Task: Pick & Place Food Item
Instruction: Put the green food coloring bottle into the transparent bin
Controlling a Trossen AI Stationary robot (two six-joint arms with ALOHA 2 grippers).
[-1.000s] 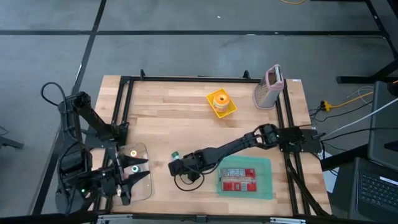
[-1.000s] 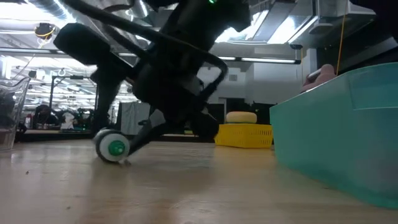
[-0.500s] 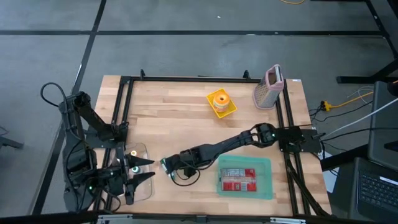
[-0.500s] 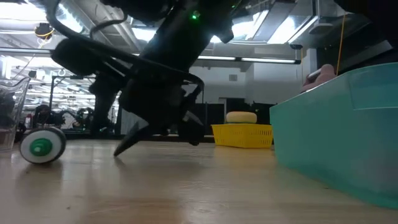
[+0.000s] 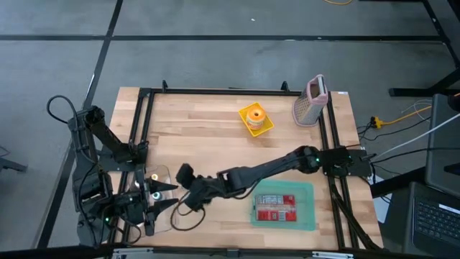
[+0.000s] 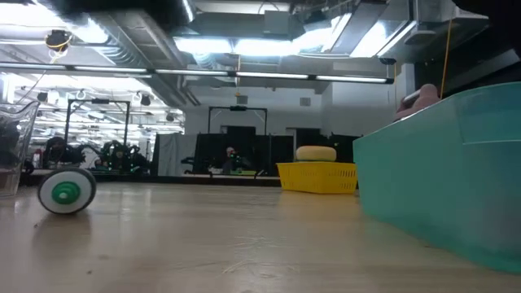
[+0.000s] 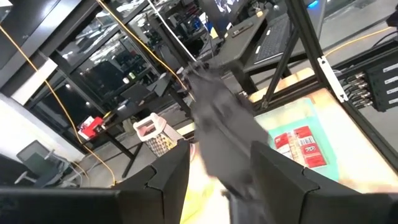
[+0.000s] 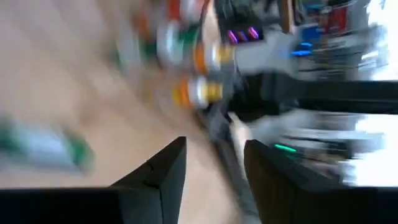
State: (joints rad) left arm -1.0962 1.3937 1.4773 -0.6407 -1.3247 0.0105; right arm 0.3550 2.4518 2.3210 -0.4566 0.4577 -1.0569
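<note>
The food item [image 6: 67, 190], a small white roll with a green round end, lies on its side on the wooden table; in the high view I cannot make it out beside the right arm. My right gripper [image 5: 183, 175] hangs open above the table left of centre, out of the low view, with nothing between its fingers [image 8: 211, 168]. My left gripper [image 5: 164, 198] waits open at the near left, pointing roughly level toward the right arm [image 7: 217, 180].
A clear container [image 5: 159, 173] sits at the near left by the left gripper. A teal bin [image 5: 305, 191] holding a red pack stands near right. A yellow dish [image 5: 255, 121] with an orange item and a grater [image 5: 310, 101] stand at the far side. A dark cable [image 5: 188, 216] loops near the front edge.
My right gripper was down at the roll on the table; it has risen out of the low view, rolled its wrist and gone toward the table's left edge. The roll has rolled along the table toward the left and now lies alone.
</note>
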